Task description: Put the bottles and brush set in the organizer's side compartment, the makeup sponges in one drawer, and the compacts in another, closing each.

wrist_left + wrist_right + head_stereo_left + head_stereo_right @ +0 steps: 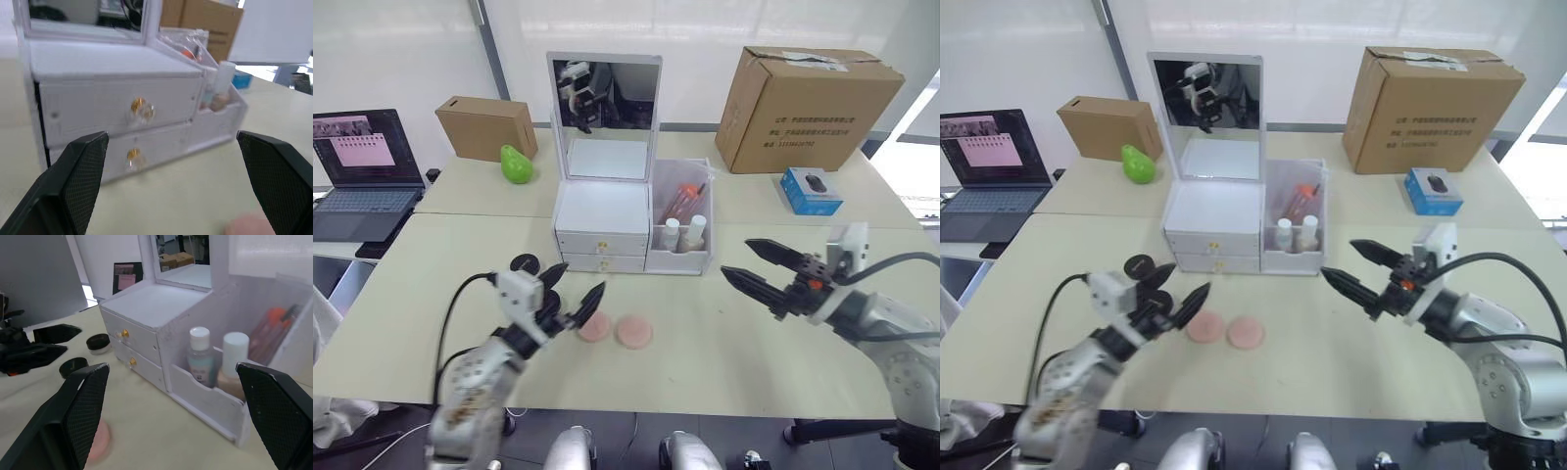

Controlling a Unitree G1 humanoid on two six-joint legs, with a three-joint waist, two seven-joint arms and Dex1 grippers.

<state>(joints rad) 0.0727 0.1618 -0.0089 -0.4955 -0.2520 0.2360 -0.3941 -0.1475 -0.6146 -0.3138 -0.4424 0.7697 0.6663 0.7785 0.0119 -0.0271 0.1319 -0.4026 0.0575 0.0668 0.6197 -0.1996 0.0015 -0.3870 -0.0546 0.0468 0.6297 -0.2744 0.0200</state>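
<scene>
The white organizer (603,211) stands mid-table with its mirror lid upright and both gold-knobbed drawers (142,110) shut. Its side compartment (681,260) holds two white-capped bottles (201,363) and the brush set (683,201) leaning behind them. Two pink makeup sponges (595,327) lie side by side on the table in front of the drawers. One black compact (525,263) lies left of the drawers, and a second compact (73,366) lies near it. My left gripper (578,284) is open, hovering just left of the sponges. To the right of the organizer, my right gripper (736,258) hangs open and empty.
A laptop (362,176) sits at the far left. A small cardboard box (487,125) and a green pear-shaped object (516,164) stand behind the organizer's left. A large cardboard box (808,98) and a blue mouse box (811,191) are at the back right.
</scene>
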